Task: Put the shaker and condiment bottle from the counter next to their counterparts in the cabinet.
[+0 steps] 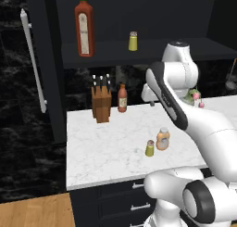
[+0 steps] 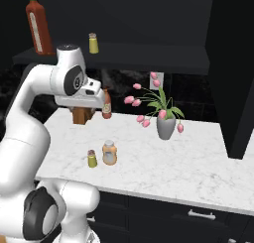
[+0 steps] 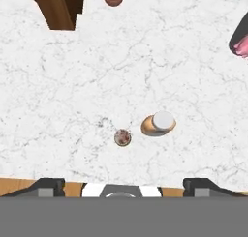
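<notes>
Where black cabinets loom, white marble counter (image 1: 106, 142) gleams.

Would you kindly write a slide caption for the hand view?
Looking down on the marble counter: shaker beside condiment bottle, knife block beyond.

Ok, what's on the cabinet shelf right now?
On the cabinet shelf: a tall red sauce bottle with green cap and a tiny yellow shaker, standing apart. The arm covers part of the shelf edge.

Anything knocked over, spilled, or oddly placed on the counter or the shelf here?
Nothing stands out. The shaker and condiment bottle stand upright, close together on the counter; the red bottle and yellow shaker stand upright on the cabinet shelf.
</notes>
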Motion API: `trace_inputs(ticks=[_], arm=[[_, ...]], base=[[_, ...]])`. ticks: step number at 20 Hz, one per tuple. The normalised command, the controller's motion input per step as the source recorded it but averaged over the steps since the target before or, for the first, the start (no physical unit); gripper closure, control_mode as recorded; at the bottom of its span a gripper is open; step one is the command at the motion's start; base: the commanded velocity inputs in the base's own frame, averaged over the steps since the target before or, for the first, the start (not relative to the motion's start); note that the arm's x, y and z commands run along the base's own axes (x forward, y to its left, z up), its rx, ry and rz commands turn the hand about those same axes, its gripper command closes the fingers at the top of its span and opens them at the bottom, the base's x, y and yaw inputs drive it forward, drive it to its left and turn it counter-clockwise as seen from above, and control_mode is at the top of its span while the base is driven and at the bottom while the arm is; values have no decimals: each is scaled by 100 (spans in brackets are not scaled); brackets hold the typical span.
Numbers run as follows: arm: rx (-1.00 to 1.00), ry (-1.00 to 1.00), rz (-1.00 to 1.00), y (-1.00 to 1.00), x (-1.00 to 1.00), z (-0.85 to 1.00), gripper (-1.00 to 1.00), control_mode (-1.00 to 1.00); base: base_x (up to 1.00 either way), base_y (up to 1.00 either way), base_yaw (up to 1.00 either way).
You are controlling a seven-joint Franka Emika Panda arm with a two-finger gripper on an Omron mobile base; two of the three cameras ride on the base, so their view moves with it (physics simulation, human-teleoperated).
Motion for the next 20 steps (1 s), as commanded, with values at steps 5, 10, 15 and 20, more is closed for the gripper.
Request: trace_inputs(ticks=[5,10,15,20], arm=[[15,-21,29,-42,-69,0,-100,-100],[5,-12,32,-39,-46,-13,-100,-100],[15,-9,37,-56,-8,-17,-100,-100],[11,-11,36,-57,1,-8,-100,-100]], base=[[0,0,0],[0,0,0],[0,0,0],[0,0,0]])
